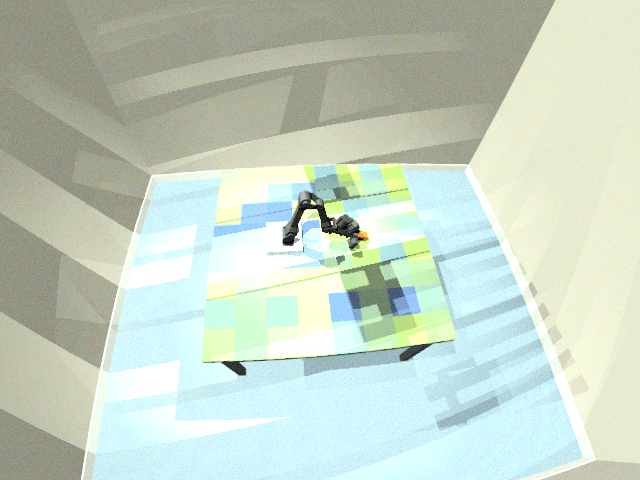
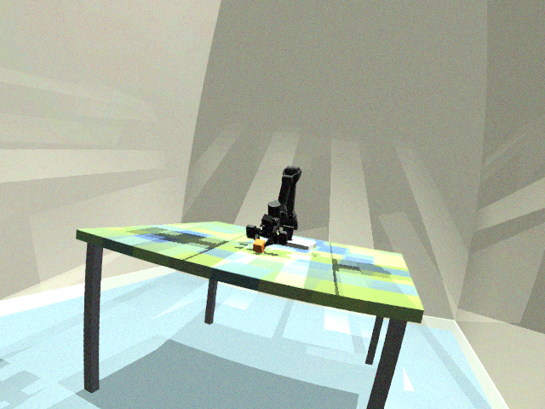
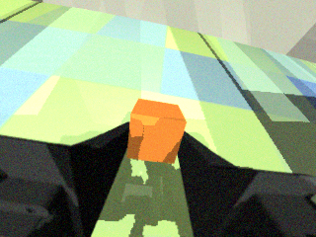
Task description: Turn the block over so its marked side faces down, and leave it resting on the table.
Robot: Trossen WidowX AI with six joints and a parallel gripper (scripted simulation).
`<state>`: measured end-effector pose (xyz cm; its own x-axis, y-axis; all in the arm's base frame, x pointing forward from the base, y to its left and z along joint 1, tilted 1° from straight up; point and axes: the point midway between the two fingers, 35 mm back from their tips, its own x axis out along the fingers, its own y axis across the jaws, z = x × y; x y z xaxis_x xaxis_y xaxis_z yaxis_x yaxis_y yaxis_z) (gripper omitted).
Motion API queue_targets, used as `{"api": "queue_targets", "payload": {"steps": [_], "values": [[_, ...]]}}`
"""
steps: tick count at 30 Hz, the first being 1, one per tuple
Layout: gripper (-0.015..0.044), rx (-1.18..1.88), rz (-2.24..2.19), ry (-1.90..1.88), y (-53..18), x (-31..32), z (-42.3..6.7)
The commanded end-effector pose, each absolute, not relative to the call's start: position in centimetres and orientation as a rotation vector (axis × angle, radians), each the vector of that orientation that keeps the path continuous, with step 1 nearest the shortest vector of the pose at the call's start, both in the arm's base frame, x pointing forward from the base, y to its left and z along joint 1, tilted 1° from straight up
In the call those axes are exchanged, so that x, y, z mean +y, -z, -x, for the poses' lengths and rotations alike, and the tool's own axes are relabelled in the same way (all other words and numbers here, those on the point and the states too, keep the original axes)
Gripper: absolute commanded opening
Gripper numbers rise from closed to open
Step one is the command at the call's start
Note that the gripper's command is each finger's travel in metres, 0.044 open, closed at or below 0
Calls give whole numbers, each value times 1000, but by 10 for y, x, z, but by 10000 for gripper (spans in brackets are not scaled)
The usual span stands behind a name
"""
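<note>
A little left of the middle of the patchwork table [image 2: 307, 288], the black arm [image 1: 310, 206] rises from its white base plate [image 1: 273, 245] and bends down to the right. Its gripper [image 3: 157, 143] is clamped on the orange block [image 3: 157, 130], low over the middle of the worktop, well clear of every corner.

block [image 3: 157, 132] orange; tool [image 3: 157, 148] black; table [image 2: 307, 281] green-blue-yellow patchwork

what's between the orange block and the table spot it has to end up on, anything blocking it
Nothing visible blocks it. The gripper is shut on the orange block, held low over the table. In the wrist view the patchwork surface around and ahead of the block shows only colour patches and shadows, no other object.
</note>
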<state>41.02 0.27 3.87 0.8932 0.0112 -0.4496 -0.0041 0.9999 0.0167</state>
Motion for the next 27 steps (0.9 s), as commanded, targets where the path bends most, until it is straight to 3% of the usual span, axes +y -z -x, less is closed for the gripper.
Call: {"api": "queue_targets", "payload": {"steps": [1,15,27], "values": [[79,465,-17,-2,-39,2,-410],[440,465,-17,-2,-39,2,-410],[440,465,-17,-2,-39,2,-410]]}}
